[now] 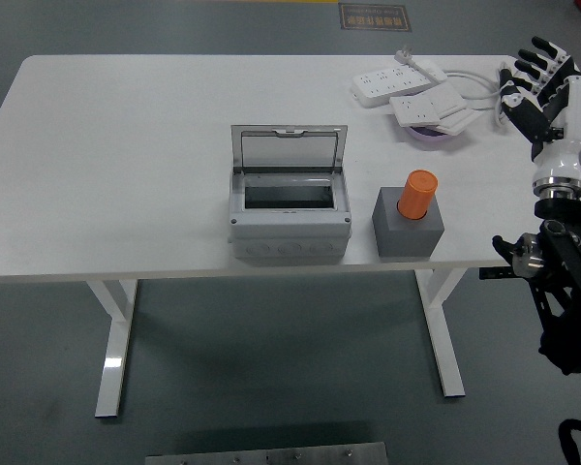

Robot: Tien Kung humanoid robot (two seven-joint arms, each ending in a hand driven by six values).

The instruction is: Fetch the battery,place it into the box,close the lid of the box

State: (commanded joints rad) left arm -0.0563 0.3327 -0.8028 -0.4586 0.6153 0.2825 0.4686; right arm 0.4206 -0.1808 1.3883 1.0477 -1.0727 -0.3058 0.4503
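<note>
An orange cylindrical battery [418, 194] stands upright in a grey block holder [409, 225] near the table's front edge. To its left sits a grey box [289, 219] with its clear lid [289, 147] raised and leaning back, the inside dark and empty. My right hand [540, 79] is raised beside the table's right edge, well right of and above the battery, fingers spread and holding nothing. The left arm does not show.
One white power strip [399, 85] with a cable lies at the back right of the white table [126, 145], next to white socket plates piled on a small purple dish [431, 136]. Grey floor surrounds the table.
</note>
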